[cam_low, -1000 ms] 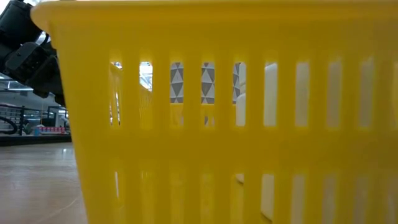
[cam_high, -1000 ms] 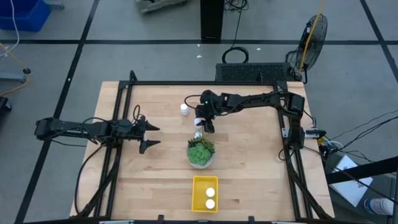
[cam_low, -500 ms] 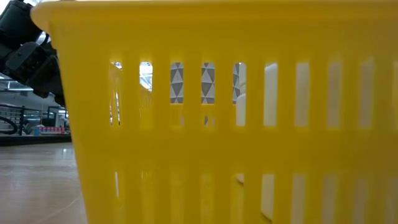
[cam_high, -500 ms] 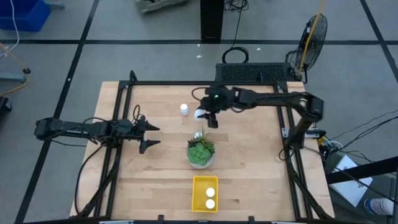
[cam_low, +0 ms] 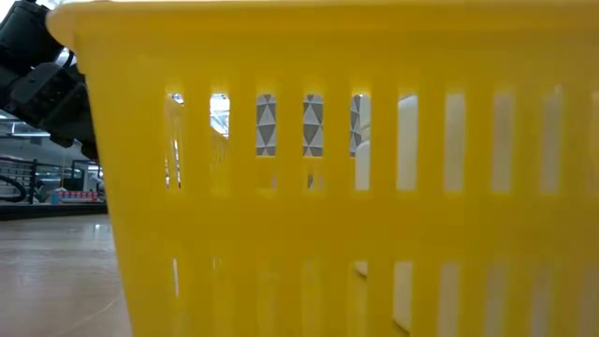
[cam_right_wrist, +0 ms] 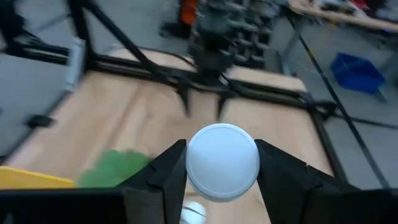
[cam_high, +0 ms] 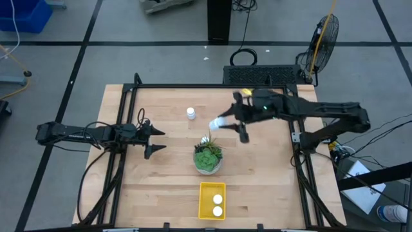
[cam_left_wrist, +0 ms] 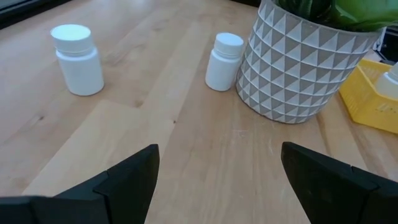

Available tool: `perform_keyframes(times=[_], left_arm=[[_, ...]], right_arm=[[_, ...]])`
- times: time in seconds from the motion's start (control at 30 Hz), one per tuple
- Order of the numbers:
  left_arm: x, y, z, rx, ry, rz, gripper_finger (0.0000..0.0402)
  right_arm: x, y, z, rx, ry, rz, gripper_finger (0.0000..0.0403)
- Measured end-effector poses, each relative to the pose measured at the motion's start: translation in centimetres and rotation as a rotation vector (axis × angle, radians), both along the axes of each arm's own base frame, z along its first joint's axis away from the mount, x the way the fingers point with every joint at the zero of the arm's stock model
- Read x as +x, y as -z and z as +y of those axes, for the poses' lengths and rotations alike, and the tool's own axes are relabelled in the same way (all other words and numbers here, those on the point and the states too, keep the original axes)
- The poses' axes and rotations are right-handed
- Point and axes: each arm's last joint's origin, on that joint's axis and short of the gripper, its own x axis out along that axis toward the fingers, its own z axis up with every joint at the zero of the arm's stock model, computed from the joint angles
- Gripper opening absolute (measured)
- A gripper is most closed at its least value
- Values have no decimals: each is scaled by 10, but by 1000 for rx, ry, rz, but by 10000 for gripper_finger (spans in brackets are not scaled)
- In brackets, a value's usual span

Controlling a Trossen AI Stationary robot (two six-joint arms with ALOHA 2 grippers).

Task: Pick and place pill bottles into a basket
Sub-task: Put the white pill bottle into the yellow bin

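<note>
**White bottle carried, basket toward the near edge**

Left hand (cam_high: 153, 141) waits spread open at the tabletop's left. Right hand (cam_high: 226, 122) clenches a pill bottle (cam_right_wrist: 222, 161) above the plant (cam_high: 208, 156); yellow basket (cam_high: 203, 200) lies on the near side of the plant, nearest the right arm.

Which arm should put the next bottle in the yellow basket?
Right: the right gripper holds a pill bottle above the table, beside the plant. The left gripper waits open at the left side, holding nothing.

Even bright overhead light, soft shadows, right wrist view motion-blurred, low view close-up soft
</note>
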Motion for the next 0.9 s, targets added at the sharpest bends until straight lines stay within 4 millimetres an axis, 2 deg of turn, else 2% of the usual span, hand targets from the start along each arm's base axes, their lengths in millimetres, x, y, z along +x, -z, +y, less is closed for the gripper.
perform_keyframes(times=[0.17, 0.5, 0.73, 0.9], left_arm=[[0, 0, 0, -26, -15, -2, 340], [0, 0, 0, -104, -50, -6, 340], [0, 0, 0, -157, -74, -8, 340], [0, 0, 0, -164, -77, -8, 340]], right_arm=[[-1, -2, 38, 23, -104, -7, 151], [18, 25, 125, 32, -247, 33, 152], [28, 32, 168, 90, -302, 86, 156], [42, 38, 189, 108, -326, 117, 153]])
